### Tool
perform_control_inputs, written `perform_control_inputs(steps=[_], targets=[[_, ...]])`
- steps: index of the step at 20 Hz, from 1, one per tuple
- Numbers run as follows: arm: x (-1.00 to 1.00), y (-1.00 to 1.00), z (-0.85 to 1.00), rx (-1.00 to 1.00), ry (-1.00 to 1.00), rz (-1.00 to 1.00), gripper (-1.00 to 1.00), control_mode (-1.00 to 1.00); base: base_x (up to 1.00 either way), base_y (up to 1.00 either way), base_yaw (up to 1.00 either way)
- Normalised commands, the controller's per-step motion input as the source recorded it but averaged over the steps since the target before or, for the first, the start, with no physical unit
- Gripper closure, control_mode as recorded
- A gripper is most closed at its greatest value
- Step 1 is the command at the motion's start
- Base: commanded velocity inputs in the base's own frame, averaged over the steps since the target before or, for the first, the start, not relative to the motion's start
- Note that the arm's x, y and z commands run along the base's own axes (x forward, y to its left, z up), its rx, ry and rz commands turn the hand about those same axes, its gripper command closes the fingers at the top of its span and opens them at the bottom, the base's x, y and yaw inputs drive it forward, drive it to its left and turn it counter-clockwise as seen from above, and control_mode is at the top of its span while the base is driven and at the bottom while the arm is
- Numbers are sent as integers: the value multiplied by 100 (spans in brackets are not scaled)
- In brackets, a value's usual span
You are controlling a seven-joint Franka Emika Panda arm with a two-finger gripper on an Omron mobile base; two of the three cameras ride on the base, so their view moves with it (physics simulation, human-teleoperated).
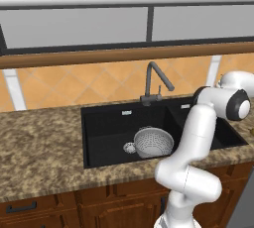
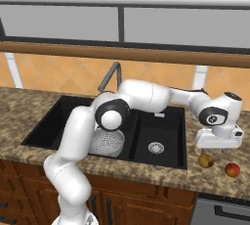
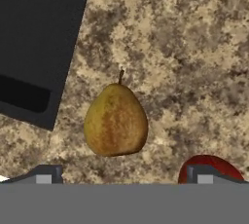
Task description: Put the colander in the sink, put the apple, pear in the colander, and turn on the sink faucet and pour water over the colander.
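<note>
Colander is already sitting in the sink's bigger basin, while the pear lies on the counter just off the sink's right edge, apple beside it. Gripper hovers right above the pear, jaws spread wide and holding nothing. I'd drop straight down and pinch the fat belly, keeping a fingertip off the apple.

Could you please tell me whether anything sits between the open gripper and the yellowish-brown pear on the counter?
Nothing visible does. In the hand view the yellowish-brown pear lies on bare speckled granite counter, with the open gripper above it. The red-orange apple lies off to one side by one of the fingers, apart from the pear.
</note>
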Motion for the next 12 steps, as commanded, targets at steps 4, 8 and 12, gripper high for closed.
perform_control_inputs(steps=[4,8,12], targets=[[0,29,-24,-3,0,4,-100,-100,0,0,0],[0,15,-23,-4,0,0,-100,-100,0,0,0],[0,7,-28,-7,0,0,-100,-100,0,0,0]])
